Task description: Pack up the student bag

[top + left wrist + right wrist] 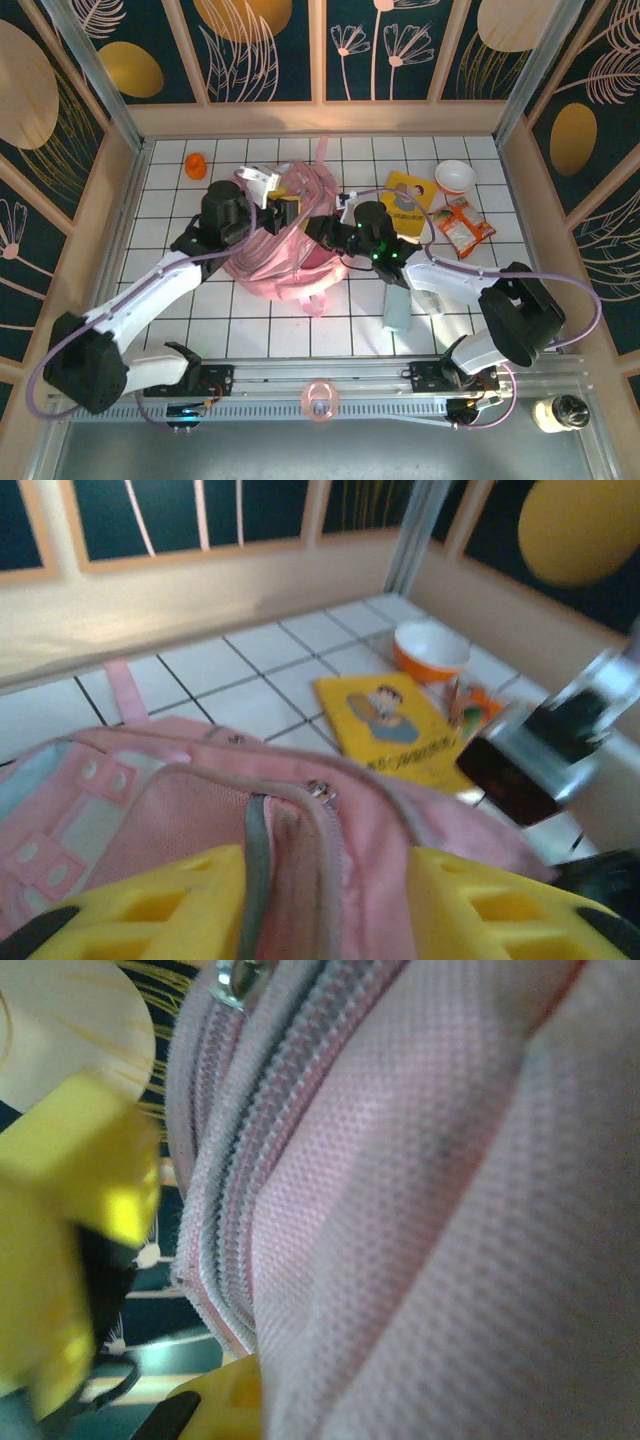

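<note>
Woven matt cloth student bag point(450, 1210), glossy tiled table point(250, 330)

Mid-table: student bag point(285, 262); booklet point(408, 195), bowl point(455, 177) to its right.

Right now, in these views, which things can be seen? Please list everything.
student bag: 1, pale pink, table centre
book: 1, yellow, right of the bag
bowl: 1, white inside, orange outside, far right
snack packet: 1, orange-red, beside the bowl
small object: 1, orange, far left
bottle-like thing: 1, pale blue, near right of bag
ring: 1, pink, near rail
jar: 1, dark lid, near right corner
table: 1, white tiles
left gripper: 1, yellow fingers, open astride the bag's zip
right gripper: 1, yellow fingers, shut against the bag
</note>
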